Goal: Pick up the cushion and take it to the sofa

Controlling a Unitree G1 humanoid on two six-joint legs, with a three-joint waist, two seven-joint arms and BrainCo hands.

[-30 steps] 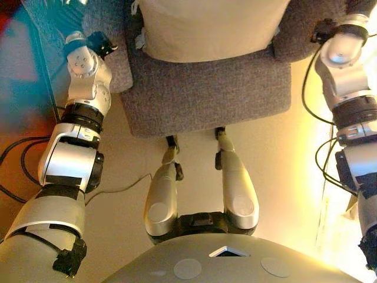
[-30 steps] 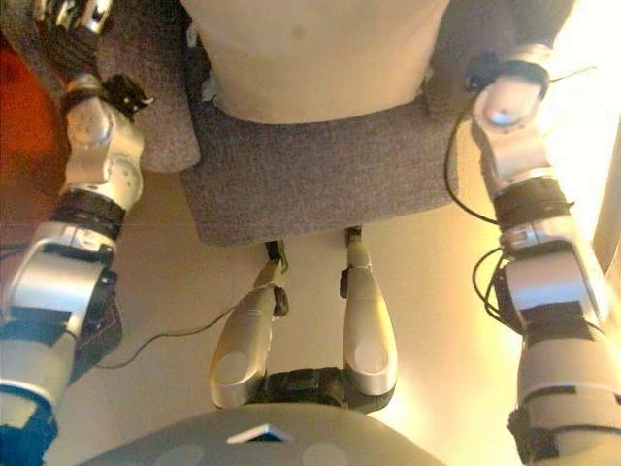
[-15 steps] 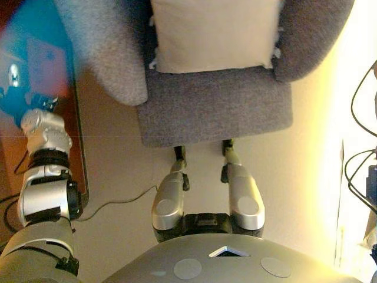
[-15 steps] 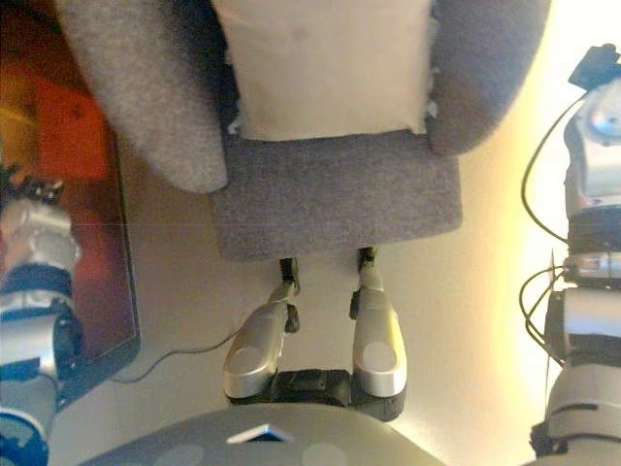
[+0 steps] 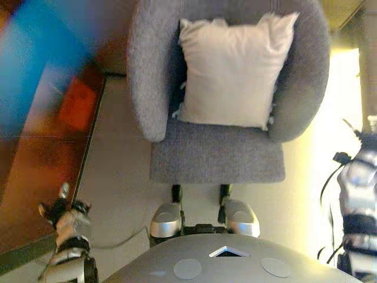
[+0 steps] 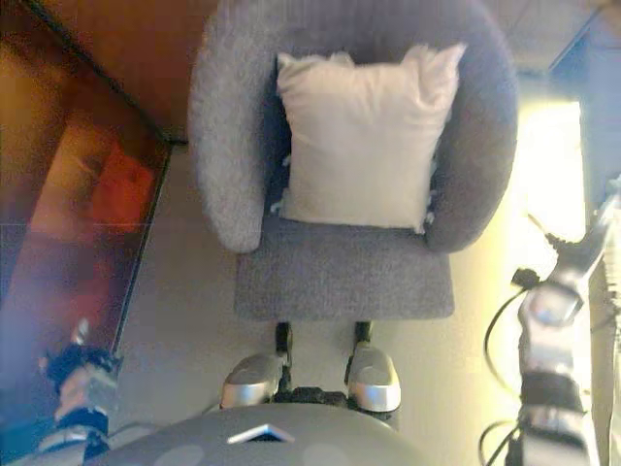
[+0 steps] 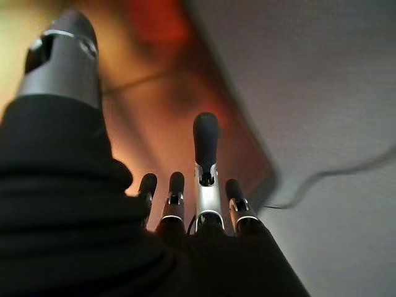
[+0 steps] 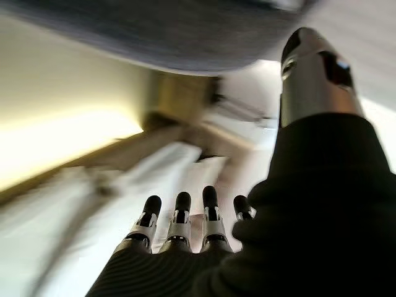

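Note:
A cream cushion (image 5: 232,71) stands upright on the seat of a grey armchair (image 5: 218,156), leaning on its backrest; it also shows in the right eye view (image 6: 359,136). Neither hand touches it. My left hand (image 5: 62,207) is low at the left, well away from the chair and over the corner of a dark red-brown surface. In the left wrist view its fingers (image 7: 205,154) are straight and hold nothing. My right hand (image 8: 179,223) is low at the right side of the chair, with fingers straight and empty.
A dark red-brown surface (image 5: 41,147) with an orange-red patch (image 5: 79,106) lies left of the armchair, its edge close to my left hand. Pale floor (image 5: 118,177) lies between it and the chair. A bright strip of light (image 6: 548,155) falls right of the chair.
The whole view has pulled back, so the whole armchair and cushion show now. Both arms have dropped from beside the chair's armrests to low at my sides. The cushion stays on the seat.

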